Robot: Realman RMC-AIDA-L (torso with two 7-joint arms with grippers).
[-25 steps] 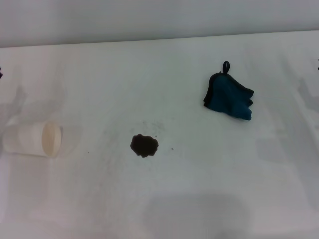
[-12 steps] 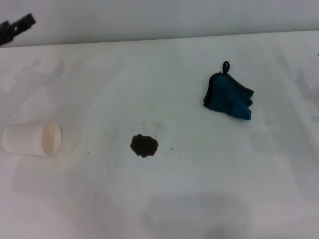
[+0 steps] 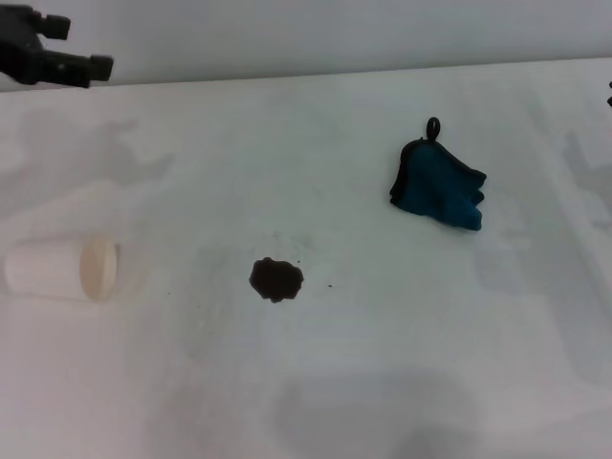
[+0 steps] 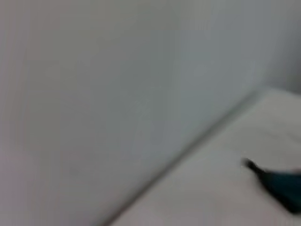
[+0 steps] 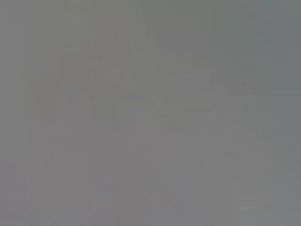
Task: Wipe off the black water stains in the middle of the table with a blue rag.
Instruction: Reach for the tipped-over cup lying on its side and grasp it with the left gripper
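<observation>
The blue rag (image 3: 438, 185) lies crumpled on the white table (image 3: 382, 363), right of centre and toward the back, with its black loop pointing at the far edge. The black water stains (image 3: 276, 278) form a small dark blotch near the table's middle, with a few specks around it. My left gripper (image 3: 84, 46) hovers open at the far left corner, well away from both rag and stain, with nothing between its fingers. In the left wrist view the rag (image 4: 282, 186) shows as a dark teal shape on the table by the wall. My right gripper is out of view.
A white paper cup (image 3: 59, 269) lies on its side at the left, its mouth facing the stain. A grey wall (image 3: 306, 33) runs behind the table's far edge. The right wrist view shows only flat grey.
My left gripper has come into view at the top left and moved rightward over the far corner. Rag, stain and cup have stayed put.
</observation>
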